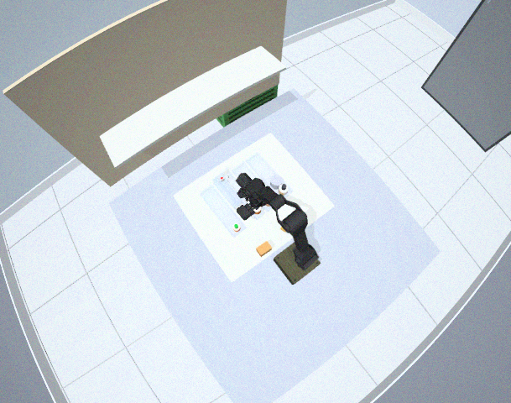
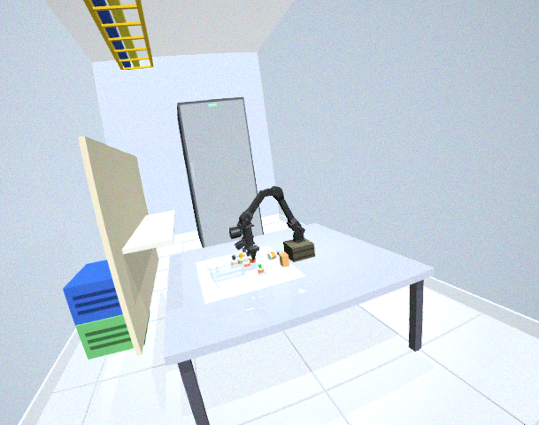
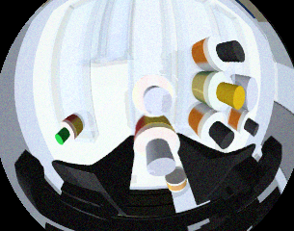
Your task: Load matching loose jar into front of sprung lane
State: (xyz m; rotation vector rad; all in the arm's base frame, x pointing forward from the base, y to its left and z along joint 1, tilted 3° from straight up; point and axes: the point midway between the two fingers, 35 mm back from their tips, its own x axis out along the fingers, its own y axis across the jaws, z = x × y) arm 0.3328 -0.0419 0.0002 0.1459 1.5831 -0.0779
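Note:
My gripper is shut on a grey-capped jar with a white shoulder and a red and olive label. The jar looks upright; its base is hidden, so I cannot tell if it touches the lane floor. Directly beyond it, a second jar with a white shoulder and a pale grey cap stands in line at the front end of the clear middle lane. Its label is hidden, and I cannot tell whether the two jars touch. The pusher plate and the front stop cannot be made out.
A green-capped jar is to the left. To the right are a yellow-capped jar, several black-capped orange jars and a pale cylinder. An orange block is near the arm base.

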